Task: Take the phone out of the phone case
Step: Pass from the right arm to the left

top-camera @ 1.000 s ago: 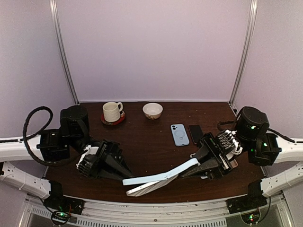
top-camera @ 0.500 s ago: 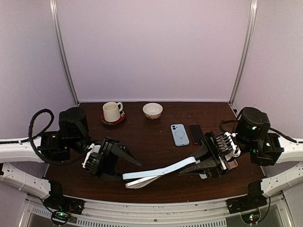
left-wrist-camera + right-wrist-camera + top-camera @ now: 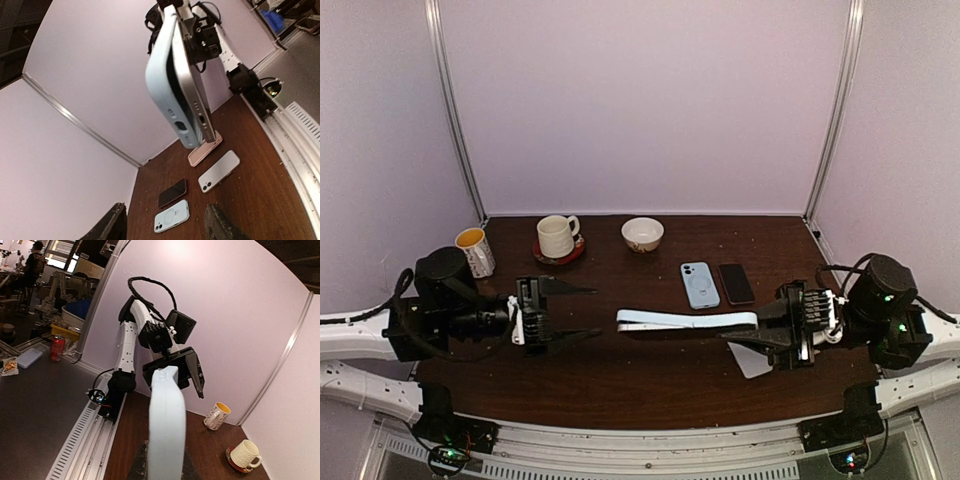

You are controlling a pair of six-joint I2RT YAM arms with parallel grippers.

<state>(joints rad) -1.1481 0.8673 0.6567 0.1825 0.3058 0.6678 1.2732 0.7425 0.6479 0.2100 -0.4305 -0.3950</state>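
While the right gripper (image 3: 756,330) is clamped on one end of the pale blue phone case (image 3: 685,320), the case hangs level above the middle of the table (image 3: 650,390). Its free end points toward the left gripper (image 3: 592,311). The phone (image 3: 194,102) sits partly out of the case. From the left wrist its silver edge stands clear of the case at the free end.

Nearest the arms, a white phone (image 3: 752,360) lies back up on the wood, partly covered by the right gripper. The left wrist view shows a pink phone (image 3: 205,151) just beside it. Beyond the held case, a blue-backed phone (image 3: 699,284) and a dark phone (image 3: 735,283) lie side by side. Toward the far edge stand a cup (image 3: 475,250) with an orange inside, a white mug (image 3: 557,237) on a red saucer (image 3: 560,257), and a small bowl (image 3: 642,233).

Both arms reach inward well above the table, wrists about level, grippers facing each other. The left gripper's fingers are spread wide and grasp nothing. Their tips are near the case's free end but apart from it.
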